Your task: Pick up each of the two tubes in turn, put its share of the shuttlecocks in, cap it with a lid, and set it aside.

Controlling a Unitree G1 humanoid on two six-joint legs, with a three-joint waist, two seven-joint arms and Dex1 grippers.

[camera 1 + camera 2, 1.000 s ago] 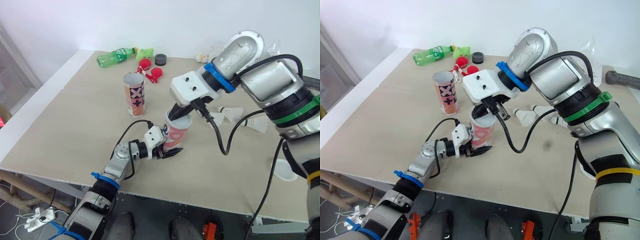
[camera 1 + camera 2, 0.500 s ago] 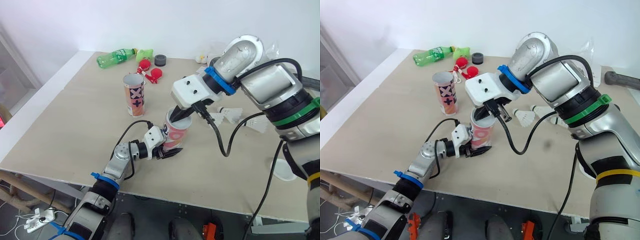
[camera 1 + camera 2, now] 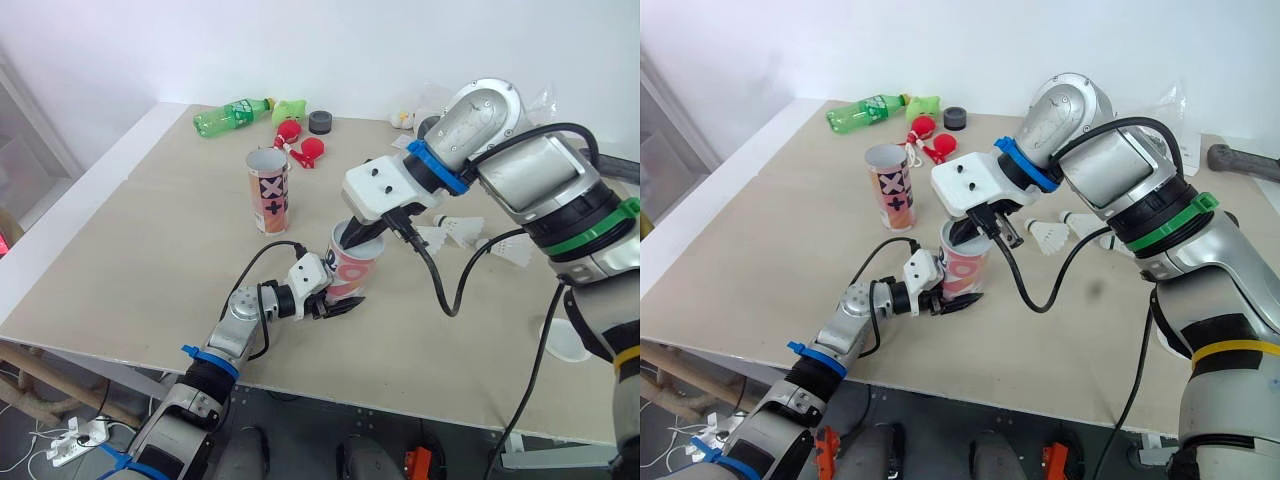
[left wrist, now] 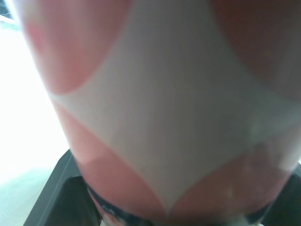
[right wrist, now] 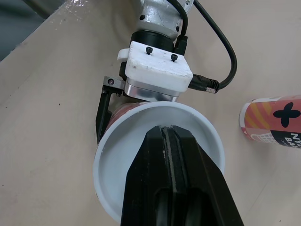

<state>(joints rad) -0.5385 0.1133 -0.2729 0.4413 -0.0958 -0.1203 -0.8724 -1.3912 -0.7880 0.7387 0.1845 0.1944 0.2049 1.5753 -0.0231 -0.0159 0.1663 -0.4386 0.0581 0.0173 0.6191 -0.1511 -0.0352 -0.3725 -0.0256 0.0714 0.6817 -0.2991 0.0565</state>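
A pink-and-white tube [image 3: 353,270] stands upright near the table's front edge, with my left gripper [image 3: 335,301] holding its lower part. In the left wrist view the tube's wall [image 4: 164,94] sits right against the camera. My right gripper [image 3: 349,235] reaches down into the tube's open mouth [image 5: 109,147]; its black fingers [image 5: 172,181] are pressed together with nothing visible between them. A second tube [image 3: 269,189] with cross marks stands open farther back left. Three white shuttlecocks [image 3: 456,229] [image 3: 511,250] lie on the table to the right.
A black lid [image 3: 321,120], a green bottle [image 3: 229,113] and red toys [image 3: 300,141] lie along the table's far edge. A white lid [image 3: 568,341] rests near the right edge. The front table edge [image 3: 300,375] runs just behind my left arm.
My right gripper has sunk slightly lower into the pink tube's mouth. The left gripper and the tube have stayed put.
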